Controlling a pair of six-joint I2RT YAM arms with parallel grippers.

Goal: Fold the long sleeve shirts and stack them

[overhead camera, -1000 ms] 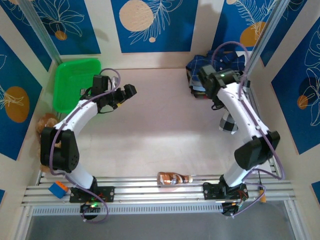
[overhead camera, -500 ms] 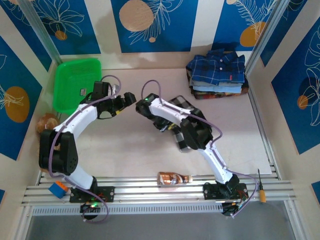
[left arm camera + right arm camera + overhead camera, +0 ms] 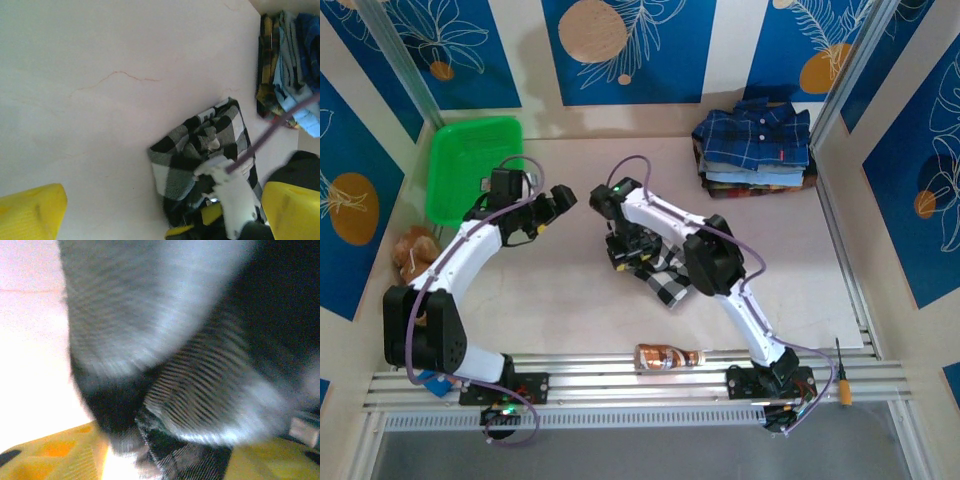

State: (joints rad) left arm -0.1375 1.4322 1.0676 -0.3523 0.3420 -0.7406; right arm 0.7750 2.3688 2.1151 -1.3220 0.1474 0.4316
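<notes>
checked shirt [image 3: 666, 280]: bunched at mid-table, lain beneath right gripper [image 3: 625, 248] | folded shirts [image 3: 755, 150]: stacked at far right corner, navy plaid on top | right gripper: fabric seen blurred against its fingers, jaw gap cannot be told | left gripper [image 3: 560, 197]: jaws spread wide, nothing held, left of shirt

- The black-and-white checked shirt [image 3: 670, 287] lies crumpled in a small bundle near the middle of the table [image 3: 570, 290].
- The pile of folded shirts [image 3: 755, 168] sits in the far right corner, well apart from it.
- A navy blue plaid shirt [image 3: 753, 132] lies flat on top.
</notes>
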